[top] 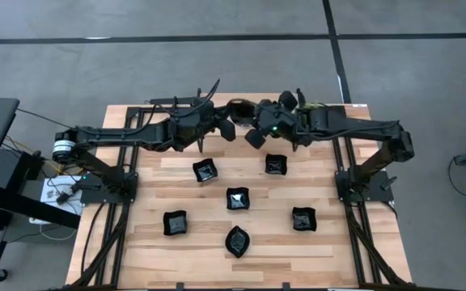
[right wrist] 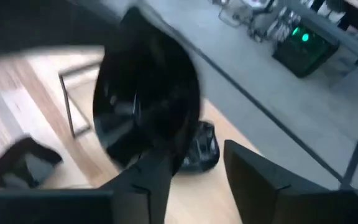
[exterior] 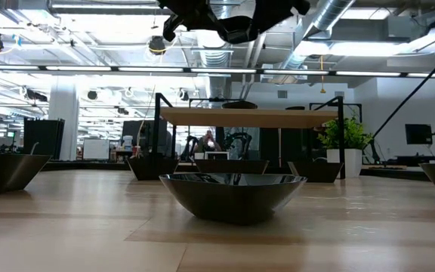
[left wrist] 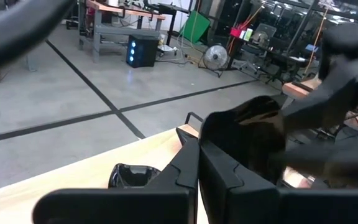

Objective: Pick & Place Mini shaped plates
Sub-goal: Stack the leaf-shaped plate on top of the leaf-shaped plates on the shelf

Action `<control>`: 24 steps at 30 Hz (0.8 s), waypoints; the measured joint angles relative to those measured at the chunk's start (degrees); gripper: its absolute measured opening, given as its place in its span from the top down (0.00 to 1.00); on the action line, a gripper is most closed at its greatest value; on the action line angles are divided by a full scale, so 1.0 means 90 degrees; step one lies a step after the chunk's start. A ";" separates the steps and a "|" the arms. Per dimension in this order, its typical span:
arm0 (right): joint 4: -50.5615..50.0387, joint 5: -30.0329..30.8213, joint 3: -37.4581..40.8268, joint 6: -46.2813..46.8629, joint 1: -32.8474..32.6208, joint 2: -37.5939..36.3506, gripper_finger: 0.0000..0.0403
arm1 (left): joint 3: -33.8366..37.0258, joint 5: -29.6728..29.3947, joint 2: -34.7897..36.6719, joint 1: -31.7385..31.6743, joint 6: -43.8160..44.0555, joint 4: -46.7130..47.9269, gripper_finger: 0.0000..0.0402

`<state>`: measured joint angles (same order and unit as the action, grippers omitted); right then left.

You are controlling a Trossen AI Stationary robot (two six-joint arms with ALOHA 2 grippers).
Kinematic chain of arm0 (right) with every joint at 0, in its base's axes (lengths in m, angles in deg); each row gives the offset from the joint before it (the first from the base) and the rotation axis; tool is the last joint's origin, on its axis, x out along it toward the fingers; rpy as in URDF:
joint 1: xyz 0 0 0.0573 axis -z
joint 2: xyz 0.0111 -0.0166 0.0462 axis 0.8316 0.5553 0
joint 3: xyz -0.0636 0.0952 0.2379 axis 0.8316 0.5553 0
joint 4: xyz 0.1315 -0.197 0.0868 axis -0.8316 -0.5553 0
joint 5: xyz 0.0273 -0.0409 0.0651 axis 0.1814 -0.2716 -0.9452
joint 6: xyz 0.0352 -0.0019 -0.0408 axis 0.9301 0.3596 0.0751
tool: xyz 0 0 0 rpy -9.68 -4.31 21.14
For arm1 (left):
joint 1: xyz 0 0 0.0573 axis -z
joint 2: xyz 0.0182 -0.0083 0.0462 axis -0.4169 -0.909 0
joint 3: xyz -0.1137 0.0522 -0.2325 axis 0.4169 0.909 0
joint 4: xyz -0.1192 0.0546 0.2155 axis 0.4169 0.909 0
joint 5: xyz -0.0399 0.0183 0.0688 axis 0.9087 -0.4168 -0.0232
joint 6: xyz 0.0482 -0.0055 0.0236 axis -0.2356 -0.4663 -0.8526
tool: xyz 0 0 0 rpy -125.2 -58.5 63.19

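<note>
Several glossy black mini shaped plates lie apart on the wooden table [top: 136, 267], among them one at the middle [top: 237, 198] and a leaf-shaped one near the front [top: 238, 241]. Both arms meet high above the table's far middle. My left gripper [top: 228, 129] [left wrist: 197, 152] is shut on one more plate [left wrist: 247, 134] [right wrist: 148, 99], which stands on edge in the air. My right gripper [top: 255, 136] [right wrist: 194, 152] is open right beside that plate. One of its fingers [right wrist: 154, 177] lies over the plate's lower edge in the right wrist view. My left gripper pinches the plate's rim [left wrist: 211, 134] between its two fingertips, coming roughly level from the table's left. The plate is lifted clear and stands on edge beyond the fingers. My right gripper: I cannot tell whether its finger touches the plate.
Black frame rails run along the table's left and right sides [top: 124, 186] [top: 354, 190]. In the low view one plate [exterior: 232, 195] sits close in front and others stand farther off at both sides. A green plant [exterior: 343, 136] stands in the room behind.
</note>
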<state>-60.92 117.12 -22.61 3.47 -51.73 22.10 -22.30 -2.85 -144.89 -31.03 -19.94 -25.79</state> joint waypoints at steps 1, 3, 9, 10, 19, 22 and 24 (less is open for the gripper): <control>0.0057 0.0012 -0.0012 -0.0020 0.0003 -0.0067 0.67 | 0.0000 0.0000 0.0000 0.0000 0.0000 0.0002 0.99; 0.0033 0.0024 -0.0014 -0.0065 0.0008 -0.0152 0.70 | 0.0000 0.0000 0.0000 0.0000 0.0000 0.0002 0.99; -0.0067 0.0002 -0.0005 -0.0085 0.0098 -0.0202 0.72 | 0.0002 0.0000 0.0000 0.0000 0.0000 0.0000 0.99; -0.0051 0.0002 -0.0009 -0.0086 0.0100 -0.0204 0.72 | 0.0002 0.0000 0.0000 0.0000 0.0000 -0.0002 0.99; -0.0030 -0.0009 -0.0010 -0.0057 0.0100 -0.0197 0.71 | 0.0002 0.0000 0.0000 0.0000 0.0002 -0.0024 0.99; -0.0013 -0.0039 -0.0010 -0.0054 0.0100 -0.0199 0.71 | 0.0002 0.0000 0.0000 0.0000 0.0002 -0.0049 0.99; 0.0030 -0.0058 -0.0010 -0.0051 0.0098 -0.0199 0.71 | 0.0002 0.0000 0.0000 0.0002 0.0017 -0.0049 0.99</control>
<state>-60.65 116.60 -22.69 3.01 -50.85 20.31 -22.28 -2.85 -144.89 -31.01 -19.79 -26.24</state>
